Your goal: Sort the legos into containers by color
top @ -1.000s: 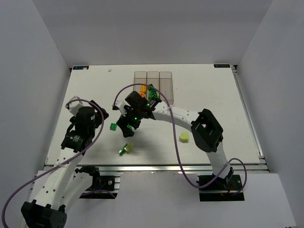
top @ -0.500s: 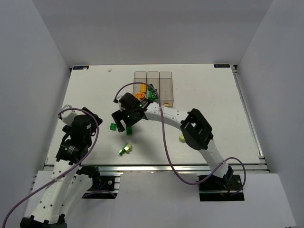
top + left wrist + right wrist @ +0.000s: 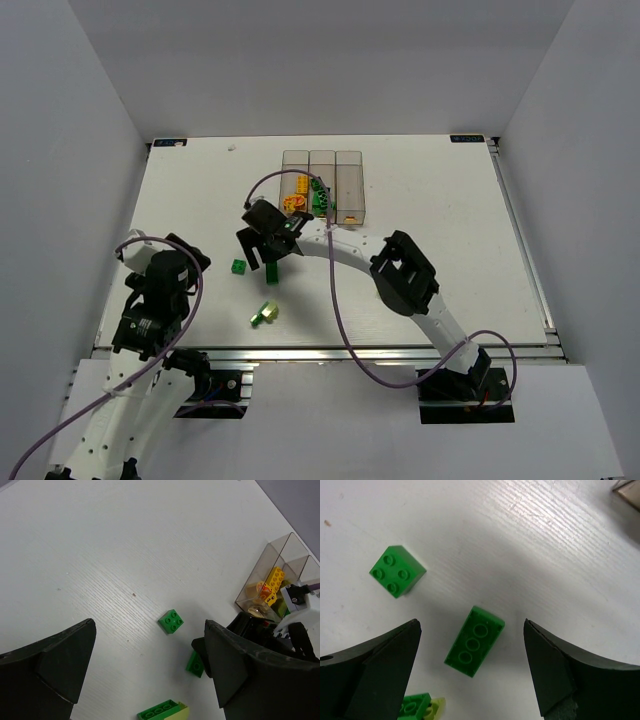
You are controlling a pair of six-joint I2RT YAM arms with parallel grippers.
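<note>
The containers (image 3: 322, 180) are three clear bins in a row at the back. The left bin holds orange legos (image 3: 294, 198), the middle one green legos (image 3: 320, 197). My right gripper (image 3: 268, 258) hangs open over a long green lego (image 3: 474, 641), which lies studs-down on the table between its fingers, untouched. A square green lego (image 3: 397, 571) lies to its left. A green lego joined to a pale yellow-green one (image 3: 265, 314) lies nearer the front. My left gripper (image 3: 150, 630) is open and empty, well left of the legos.
The right arm (image 3: 400, 275) arches across the middle of the white table (image 3: 450, 230). Grey walls enclose the table on three sides. In the left wrist view the right gripper's black body (image 3: 250, 625) stands in front of the containers (image 3: 280, 560).
The right gripper has come down, and now straddles the long green lego. The left arm has drawn back toward the near left corner.
</note>
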